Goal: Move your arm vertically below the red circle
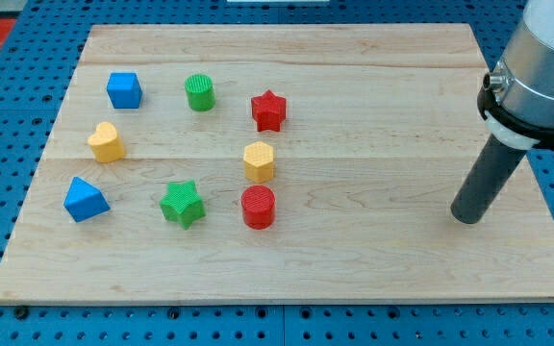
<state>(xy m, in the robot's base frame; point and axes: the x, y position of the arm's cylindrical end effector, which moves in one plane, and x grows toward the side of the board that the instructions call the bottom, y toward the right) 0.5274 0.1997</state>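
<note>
The red circle (258,207) is a short red cylinder standing on the wooden board (373,259), a little left of the board's middle and toward the view's bottom. My tip (466,217) rests on the board far to the view's right of the red circle, at about the same height in the view. The dark rod rises from it up to the grey arm at the view's top right. The tip touches no block.
A yellow hexagon (259,160) stands just above the red circle and a green star (182,204) to its left. Further off are a red star (268,111), a green circle (200,92), a blue cube (123,89), a yellow heart (106,141) and a blue triangle (85,199).
</note>
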